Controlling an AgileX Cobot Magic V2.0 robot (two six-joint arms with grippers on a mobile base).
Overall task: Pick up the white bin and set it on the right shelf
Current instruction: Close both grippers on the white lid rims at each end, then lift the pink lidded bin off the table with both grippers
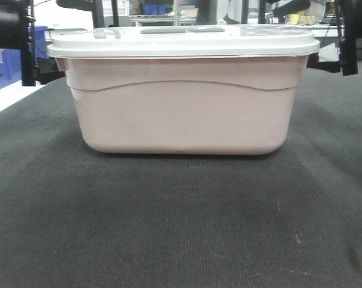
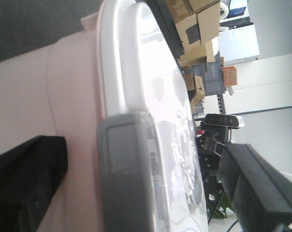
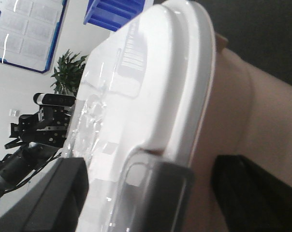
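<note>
The white bin (image 1: 181,108) stands on the dark tabletop (image 1: 181,228), filling the middle of the front view, its pinkish body under a white lid (image 1: 181,41). My left gripper (image 1: 43,60) is at its left end and my right gripper (image 1: 334,57) at its right end. In the left wrist view the left gripper (image 2: 143,147) is open, its fingers astride the lid rim and grey latch (image 2: 126,179); one finger (image 2: 25,183) lies beside the bin wall. The right gripper (image 3: 151,164) is open the same way around the other grey latch (image 3: 160,198). The right shelf is out of view.
Blue bins (image 1: 7,60) stand at the far left, beyond a white table edge (image 1: 7,99). Another blue bin (image 3: 117,12) and a potted plant (image 3: 68,72) show behind the lid. Stacked cardboard boxes (image 2: 199,24) stand in the background.
</note>
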